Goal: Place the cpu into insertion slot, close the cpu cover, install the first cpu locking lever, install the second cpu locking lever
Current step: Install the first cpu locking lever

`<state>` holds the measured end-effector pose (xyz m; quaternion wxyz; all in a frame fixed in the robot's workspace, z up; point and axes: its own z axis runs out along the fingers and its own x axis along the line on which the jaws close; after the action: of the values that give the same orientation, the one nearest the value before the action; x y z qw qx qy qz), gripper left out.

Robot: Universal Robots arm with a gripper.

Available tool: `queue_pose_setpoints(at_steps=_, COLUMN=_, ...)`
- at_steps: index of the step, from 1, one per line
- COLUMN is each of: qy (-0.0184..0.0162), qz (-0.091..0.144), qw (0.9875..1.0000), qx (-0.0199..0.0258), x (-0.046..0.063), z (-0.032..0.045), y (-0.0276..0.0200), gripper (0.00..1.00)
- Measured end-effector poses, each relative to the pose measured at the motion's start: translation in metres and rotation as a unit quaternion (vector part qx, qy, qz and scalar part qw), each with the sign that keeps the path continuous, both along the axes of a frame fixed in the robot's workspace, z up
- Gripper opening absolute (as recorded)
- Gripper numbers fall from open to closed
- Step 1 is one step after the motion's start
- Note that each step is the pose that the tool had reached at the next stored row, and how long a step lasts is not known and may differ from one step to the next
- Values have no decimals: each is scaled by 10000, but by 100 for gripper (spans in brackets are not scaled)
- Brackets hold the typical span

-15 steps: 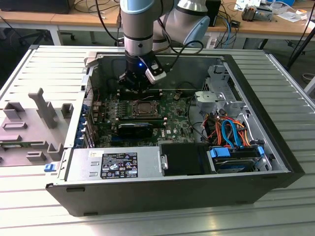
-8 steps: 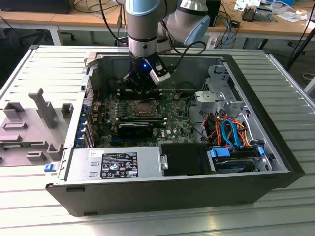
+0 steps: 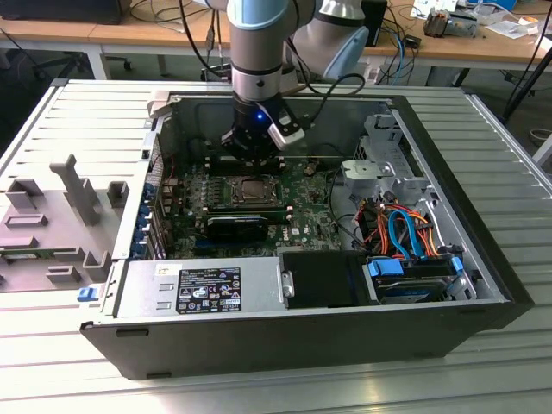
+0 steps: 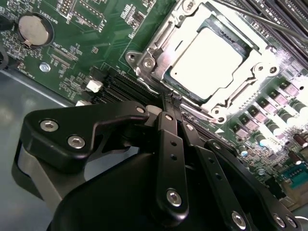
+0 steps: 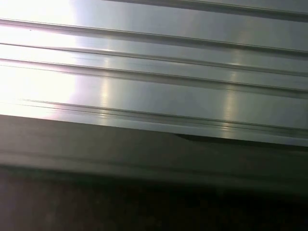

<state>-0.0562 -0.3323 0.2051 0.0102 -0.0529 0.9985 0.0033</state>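
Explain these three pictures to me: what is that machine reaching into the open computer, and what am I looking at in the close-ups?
It is a robot arm reaching into an opened computer case that lies on a ribbed metal table. One picture is from a camera standing off the arm; two come from cameras on its wrist. The second wrist view shows its black claw, fingers together and holding nothing, next to the processor socket. There the cpu sits in the insertion slot, with the cpu cover closed around it. The first wrist view shows the table's ribbed metal.
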Motion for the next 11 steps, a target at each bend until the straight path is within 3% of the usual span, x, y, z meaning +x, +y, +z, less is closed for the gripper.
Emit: queue_pose_setpoints(at_steps=11, qy=0, qz=1, qw=10000, qx=0, x=29, z=-2, y=-31, gripper=11)
